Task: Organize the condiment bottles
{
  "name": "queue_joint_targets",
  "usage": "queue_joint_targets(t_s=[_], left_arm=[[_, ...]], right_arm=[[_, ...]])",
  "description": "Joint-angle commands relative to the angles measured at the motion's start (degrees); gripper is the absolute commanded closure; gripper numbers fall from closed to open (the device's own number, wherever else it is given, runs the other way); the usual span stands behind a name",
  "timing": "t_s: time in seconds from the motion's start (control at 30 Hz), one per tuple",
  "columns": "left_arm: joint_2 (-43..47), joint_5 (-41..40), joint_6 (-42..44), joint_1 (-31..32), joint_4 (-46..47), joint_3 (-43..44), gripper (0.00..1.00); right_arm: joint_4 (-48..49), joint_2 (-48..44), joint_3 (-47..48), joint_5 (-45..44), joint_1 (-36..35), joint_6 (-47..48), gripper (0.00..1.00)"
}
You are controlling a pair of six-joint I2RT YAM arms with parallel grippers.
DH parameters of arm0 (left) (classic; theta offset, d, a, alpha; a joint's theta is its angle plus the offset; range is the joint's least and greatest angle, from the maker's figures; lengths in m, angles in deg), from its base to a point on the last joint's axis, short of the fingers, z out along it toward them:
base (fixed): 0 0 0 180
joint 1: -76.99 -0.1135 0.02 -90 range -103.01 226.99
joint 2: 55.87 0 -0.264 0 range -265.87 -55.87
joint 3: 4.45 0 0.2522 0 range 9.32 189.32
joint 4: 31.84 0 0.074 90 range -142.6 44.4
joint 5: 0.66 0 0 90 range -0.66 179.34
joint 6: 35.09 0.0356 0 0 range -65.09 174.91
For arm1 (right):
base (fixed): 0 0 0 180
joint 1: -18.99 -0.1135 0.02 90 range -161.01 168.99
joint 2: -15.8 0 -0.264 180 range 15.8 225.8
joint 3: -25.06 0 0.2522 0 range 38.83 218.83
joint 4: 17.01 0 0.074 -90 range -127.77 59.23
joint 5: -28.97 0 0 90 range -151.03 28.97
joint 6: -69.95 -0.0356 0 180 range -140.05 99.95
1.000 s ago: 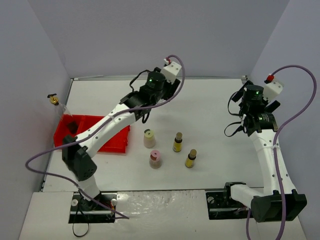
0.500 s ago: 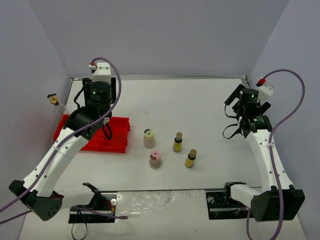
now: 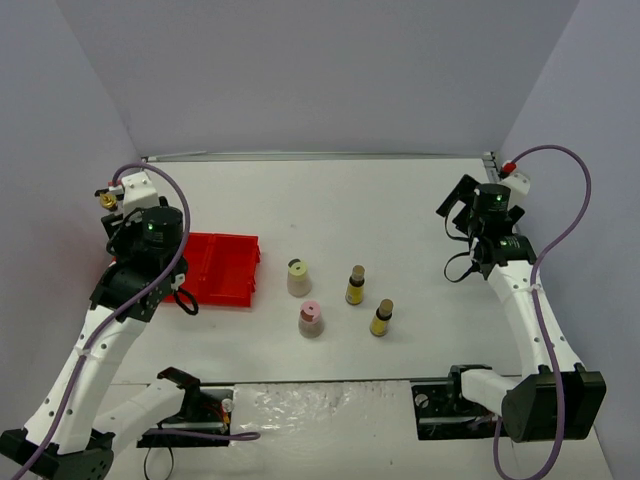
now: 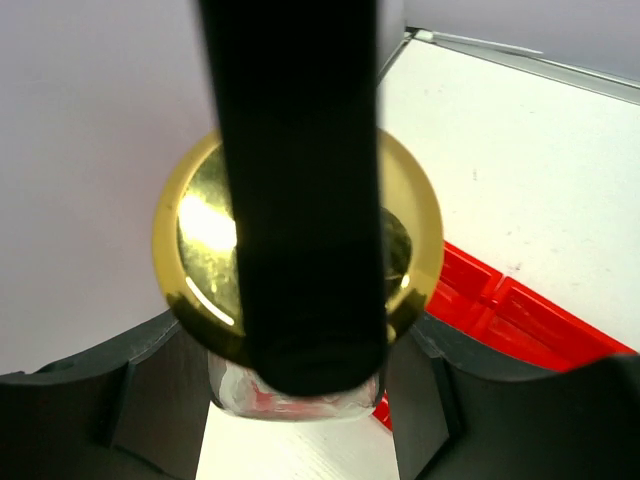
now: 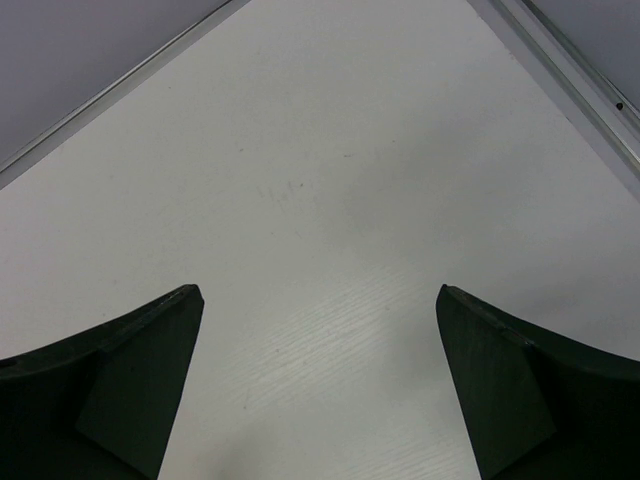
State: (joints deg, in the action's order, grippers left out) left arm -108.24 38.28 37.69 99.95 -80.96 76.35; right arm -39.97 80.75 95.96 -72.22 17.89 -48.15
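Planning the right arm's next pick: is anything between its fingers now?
No, the right wrist view shows only white table between its spread fingers.

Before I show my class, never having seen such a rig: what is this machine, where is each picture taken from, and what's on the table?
Two robot arms are bolted at the near edge of a table. The wide picture looks down from above and behind them. The other two come from a camera on each wrist, so the dark shapes at the bottom are that arm's own fingers. Mid-table stand four small bottles: a yellow-capped beige bottle, a pink-capped beige bottle, and two tiny brown-capped yellow bottles. A red tray lies to their left. The left gripper straddles a gold-topped glass bottle by the left wall; whether it grips, I cannot tell. The right gripper is open, holding nothing.
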Motion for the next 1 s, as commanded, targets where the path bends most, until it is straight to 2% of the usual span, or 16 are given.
queue_joint_targets(t_s=[0.0,0.17,0.53,0.73,0.97], left_arm=[[2.13,-4.96,-3.59,-2.98,4.96,-0.18,1.00],[2.95,-2.69,-4.88,-9.47,9.37,-4.53,1.00],[0.38,12.93,-7.21,-29.13,16.71,-8.16,1.00],[-3.75,21.31,-7.96,-33.33,21.39,-7.14,1.00],[-6.74,23.71,-8.29,-33.99,27.35,-7.72,1.00]], right_arm=[[5.00,-0.45,0.04,2.81,0.22,0.18,0.00],[6.04,-0.39,-0.76,4.24,0.22,-0.12,0.00],[6.38,-0.53,-1.15,5.39,-0.47,-0.11,0.00],[6.95,0.35,-1.15,5.51,-0.65,-0.40,0.00],[7.35,0.16,-1.48,5.66,-0.65,-0.38,0.00]])
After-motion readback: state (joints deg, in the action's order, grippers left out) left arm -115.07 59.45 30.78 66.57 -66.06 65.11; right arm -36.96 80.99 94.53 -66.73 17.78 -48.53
